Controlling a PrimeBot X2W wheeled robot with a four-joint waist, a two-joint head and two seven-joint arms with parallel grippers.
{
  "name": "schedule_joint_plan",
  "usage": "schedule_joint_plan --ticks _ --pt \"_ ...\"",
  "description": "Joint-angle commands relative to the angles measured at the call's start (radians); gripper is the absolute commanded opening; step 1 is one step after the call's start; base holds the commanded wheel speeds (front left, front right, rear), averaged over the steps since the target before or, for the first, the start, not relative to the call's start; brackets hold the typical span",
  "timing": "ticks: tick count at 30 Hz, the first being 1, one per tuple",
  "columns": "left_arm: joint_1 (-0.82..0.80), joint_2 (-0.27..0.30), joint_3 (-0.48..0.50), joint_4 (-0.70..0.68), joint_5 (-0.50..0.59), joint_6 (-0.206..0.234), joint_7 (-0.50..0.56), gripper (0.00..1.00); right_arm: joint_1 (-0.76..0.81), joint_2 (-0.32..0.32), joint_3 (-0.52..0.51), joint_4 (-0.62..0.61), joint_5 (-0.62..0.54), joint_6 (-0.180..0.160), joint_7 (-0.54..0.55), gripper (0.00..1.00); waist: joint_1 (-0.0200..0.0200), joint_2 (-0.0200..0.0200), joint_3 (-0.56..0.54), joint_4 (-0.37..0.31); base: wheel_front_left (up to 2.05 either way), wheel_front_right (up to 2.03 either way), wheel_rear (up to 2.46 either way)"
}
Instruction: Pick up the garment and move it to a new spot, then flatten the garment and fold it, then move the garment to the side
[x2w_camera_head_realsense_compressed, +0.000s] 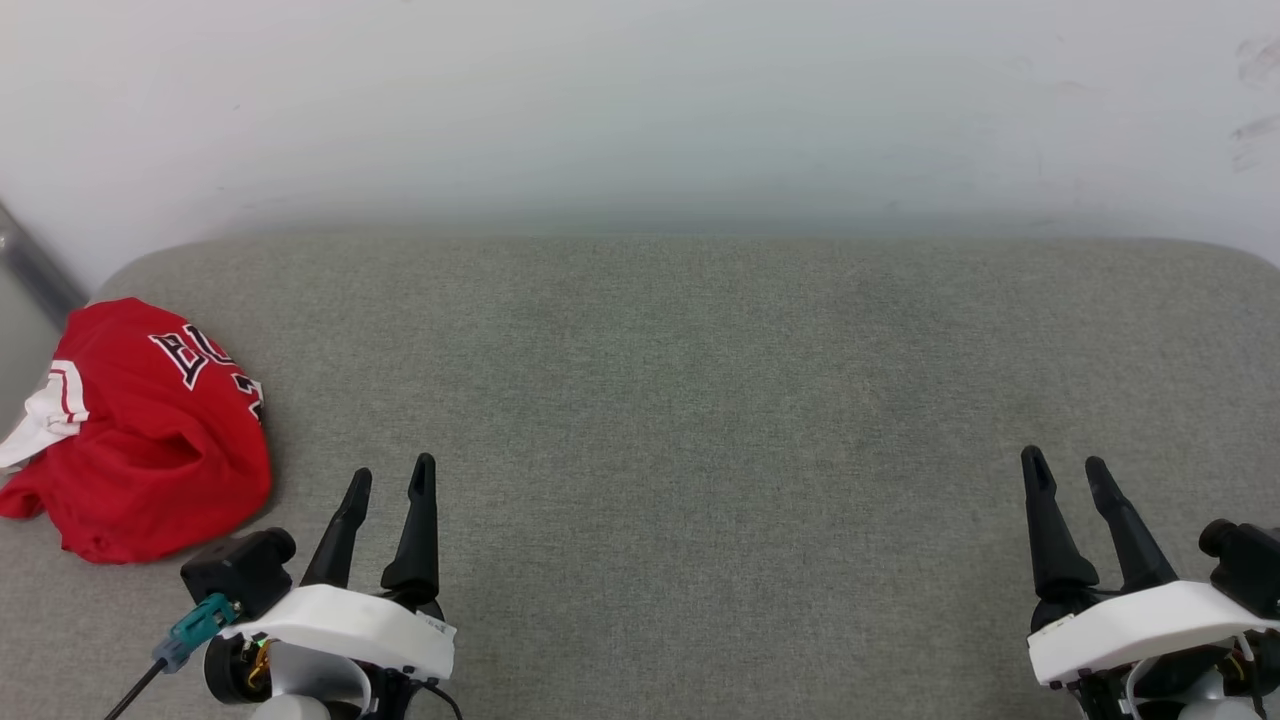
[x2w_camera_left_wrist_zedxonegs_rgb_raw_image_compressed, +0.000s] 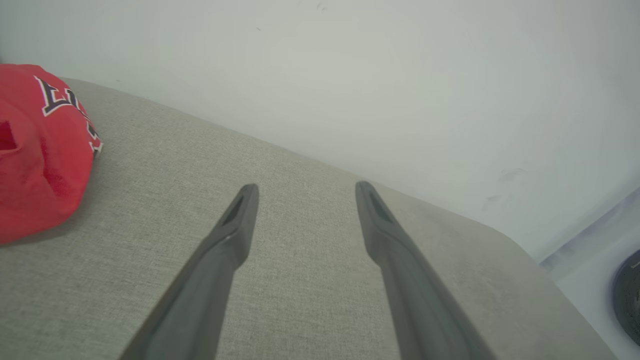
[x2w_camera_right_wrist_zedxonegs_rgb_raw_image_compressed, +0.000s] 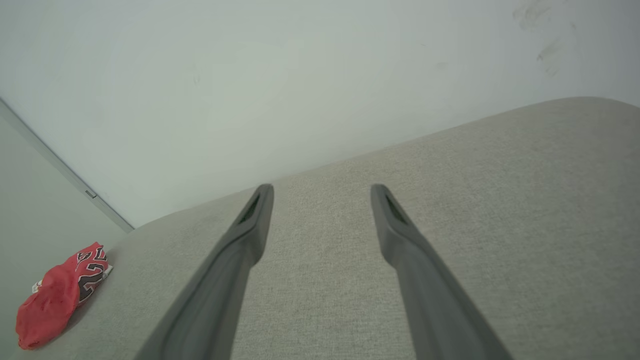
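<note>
The garment (x2w_camera_head_realsense_compressed: 140, 440) lies bunched at the left edge of the counter (x2w_camera_head_realsense_compressed: 700, 400); left tool (x2w_camera_head_realsense_compressed: 392, 466) and right tool (x2w_camera_head_realsense_compressed: 1062, 458) stand spread, empty, over the counter. A shallow pinch may nudge it off that edge

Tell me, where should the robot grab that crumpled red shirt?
Likely the raised fold atop the garment, reached from above on the side facing the nearer left gripper. It lies bunched in a mound, so that ridge offers loose cloth to pinch.
</note>
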Motion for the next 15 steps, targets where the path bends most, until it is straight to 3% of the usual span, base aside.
schedule_joint_plan --ticks 1,15 --pt "-0.016 0.010 -0.004 -0.008 0.031 0.004 -0.012 1.00 -0.001 0.001 -0.002 -0.016 -0.030 0.000 0.003 1.00 0.0000 -0.0001 -0.001 0.001 0.00 0.00 0.00" --pt "-0.018 0.019 -0.035 -0.006 0.176 0.016 -0.047 1.00 0.016 0.002 -0.004 -0.038 -0.164 0.000 -0.004 1.00 0.0000 -0.0001 -0.003 0.005 0.00 0.00 0.00"
